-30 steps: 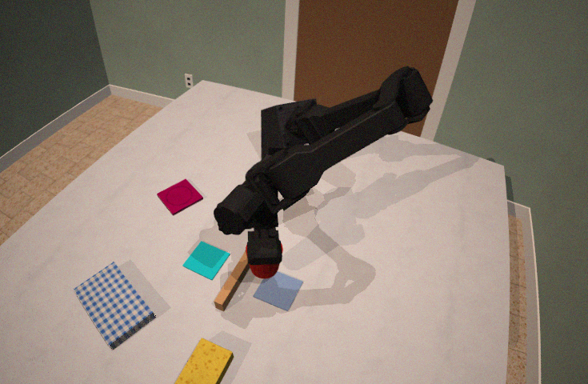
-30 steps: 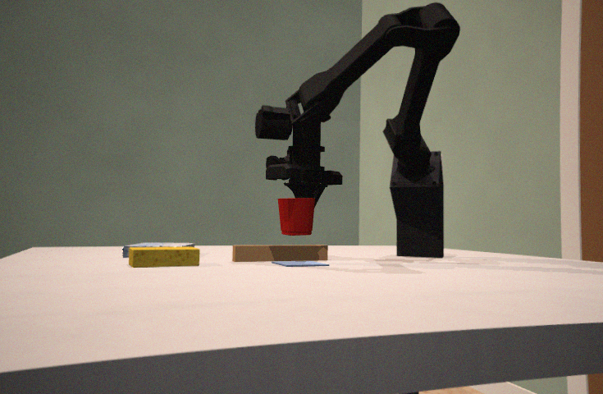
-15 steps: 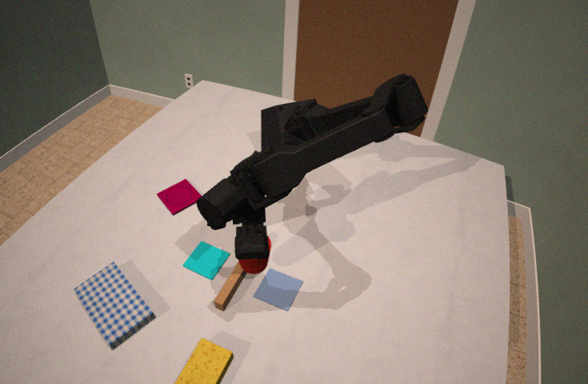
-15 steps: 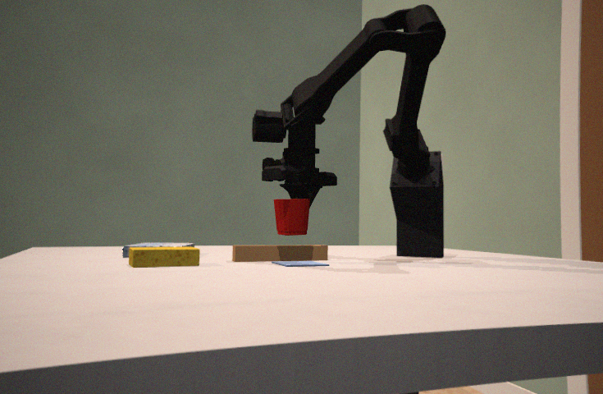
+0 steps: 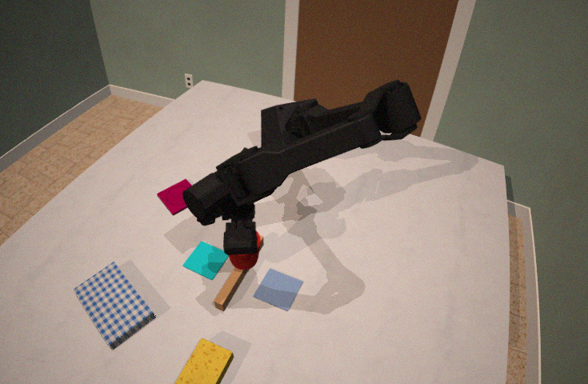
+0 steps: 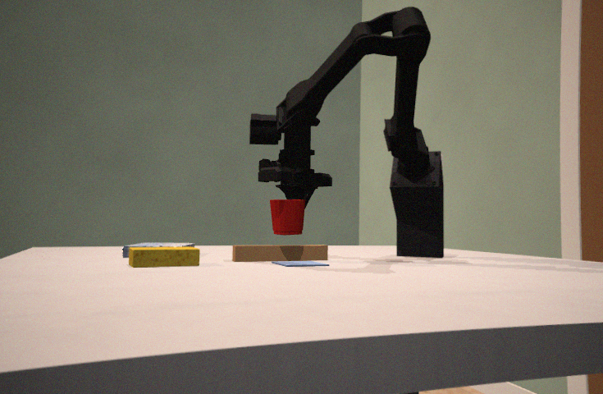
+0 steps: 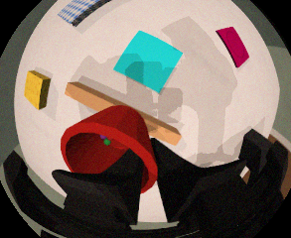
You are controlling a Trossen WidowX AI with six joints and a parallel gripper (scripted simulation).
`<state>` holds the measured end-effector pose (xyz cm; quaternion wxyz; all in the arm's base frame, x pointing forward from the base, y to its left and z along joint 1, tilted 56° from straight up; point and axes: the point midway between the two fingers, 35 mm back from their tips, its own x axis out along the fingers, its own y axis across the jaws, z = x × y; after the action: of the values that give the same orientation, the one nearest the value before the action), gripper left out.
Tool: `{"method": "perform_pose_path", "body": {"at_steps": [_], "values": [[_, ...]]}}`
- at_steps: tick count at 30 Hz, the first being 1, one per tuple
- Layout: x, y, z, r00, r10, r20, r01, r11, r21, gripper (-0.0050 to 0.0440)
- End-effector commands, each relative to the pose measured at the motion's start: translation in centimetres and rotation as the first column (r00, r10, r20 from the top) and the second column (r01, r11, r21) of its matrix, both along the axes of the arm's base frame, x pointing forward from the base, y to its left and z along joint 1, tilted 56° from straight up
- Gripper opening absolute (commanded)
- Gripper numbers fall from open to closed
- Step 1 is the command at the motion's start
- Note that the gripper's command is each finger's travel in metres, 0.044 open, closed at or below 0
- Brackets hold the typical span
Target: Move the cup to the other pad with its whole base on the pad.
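Count on the bench (image 5: 394,290): one red cup (image 6: 287,216), three flat pads — cyan pad (image 5: 206,259), pale blue pad (image 5: 278,289), magenta pad (image 5: 174,195) — one wooden bar (image 5: 229,288), one yellow sponge (image 5: 204,362), one blue checked cloth (image 5: 114,304). Inside the cup, two marbles show in the wrist view (one green (image 7: 107,142), one purplish, both small and low against the inner wall).

One arm (image 6: 339,60), black, rising from a block base (image 6: 417,208) at the far side of the bench. Upper link goes up steeply, elbow high, forearm slopes down and forward, wrist pointing straight down.

End effector (image 6: 292,194) is clamped on the cup's rim, one finger inside the wall and one outside. Cup hangs upright, mouth up, well off the bench surface, touching nothing below. From the top view it sits over the wooden bar, between the cyan pad and the pale blue pad, on neither.
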<state>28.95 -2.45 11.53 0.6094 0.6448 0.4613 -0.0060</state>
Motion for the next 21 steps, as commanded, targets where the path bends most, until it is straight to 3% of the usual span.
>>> {"method": "perform_pose_path", "body": {"at_steps": [1,21], "values": [[0.3,-0.7,-0.2,1.000,0.000,0.008,0.000,1.000,0.000,0.0000],[1.0,-3.2,-2.0,1.000,-0.001,0.009,0.001,1.000,0.000,0.0000]]}}
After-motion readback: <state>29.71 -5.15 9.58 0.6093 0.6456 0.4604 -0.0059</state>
